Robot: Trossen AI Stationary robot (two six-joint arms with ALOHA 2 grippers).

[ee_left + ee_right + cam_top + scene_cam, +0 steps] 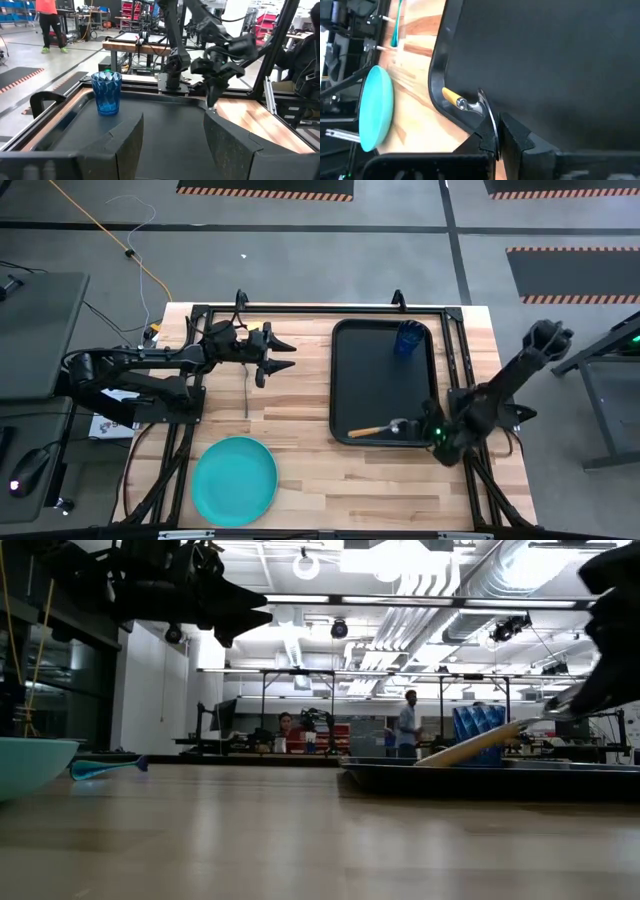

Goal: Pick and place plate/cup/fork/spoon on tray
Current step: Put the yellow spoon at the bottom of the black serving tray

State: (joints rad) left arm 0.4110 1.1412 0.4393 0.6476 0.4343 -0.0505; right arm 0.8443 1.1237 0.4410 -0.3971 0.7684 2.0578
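The orange-handled spoon (378, 429) is over the near end of the black tray (360, 370), and my right gripper (420, 429) is shut on it. The dark-blue cup (408, 338) stands upright in the tray's far right corner. The thin fork (247, 395) lies flat on the wood left of the tray. The turquoise plate (235, 478) sits on the table near the front edge. My left gripper (285, 355) is open and empty, above the table just beyond the fork's far end, pointing at the tray. My right gripper pinches the spoon's silver bowl (485, 112) between its two fingers, seen edge-on. The fingers come from the table's right side, slanting down. The spoon is tilted: its orange handle (470, 747) slopes down to its free end (447, 95) by the tray's near rim.
A black metal frame (320, 310) runs round the tabletop. The second arm's base stands at the table's right edge beside the tray. Bare wood lies between the fork and the tray (300, 420). People show in the room beyond the table.
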